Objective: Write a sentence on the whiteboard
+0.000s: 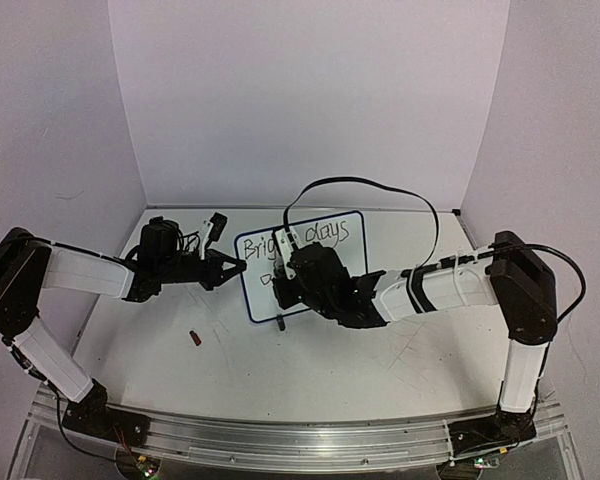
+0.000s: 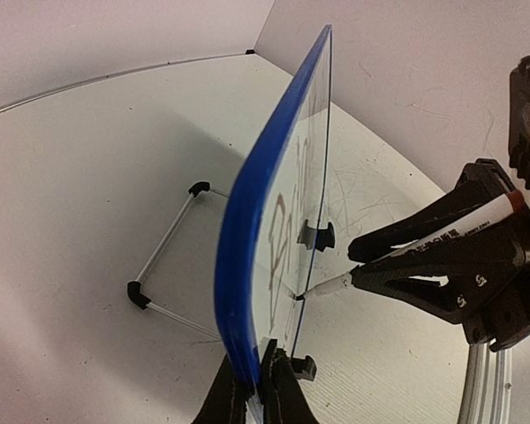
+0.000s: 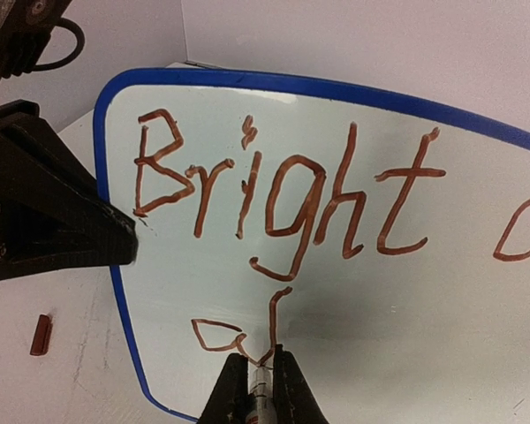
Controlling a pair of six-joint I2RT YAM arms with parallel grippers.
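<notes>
The whiteboard (image 1: pixel 350 258) stands upright on the table, its blue rim edge-on in the left wrist view (image 2: pixel 238 265). My left gripper (image 1: pixel 238 267) is shut on its left rim (image 2: pixel 258 375) and also shows in the right wrist view (image 3: pixel 124 238). My right gripper (image 1: pixel 285 272) is shut on a marker (image 3: pixel 261 390) whose tip touches the board (image 3: pixel 380 318). The sentence (image 3: pixel 267 199) reads "Bright" with "days" (image 1: pixel 335 232) beside it. Below are an "a" and the first strokes of another letter. In the left wrist view the right gripper (image 2: pixel 360 265) holds the marker (image 2: pixel 442 237) against the board face.
The marker's small red-brown cap (image 1: pixel 194 338) lies on the tabletop left of the board, also in the right wrist view (image 3: pixel 41 334). The board's wire stand with black feet (image 2: pixel 140 294) reaches out behind it. White walls close the table at the back and sides.
</notes>
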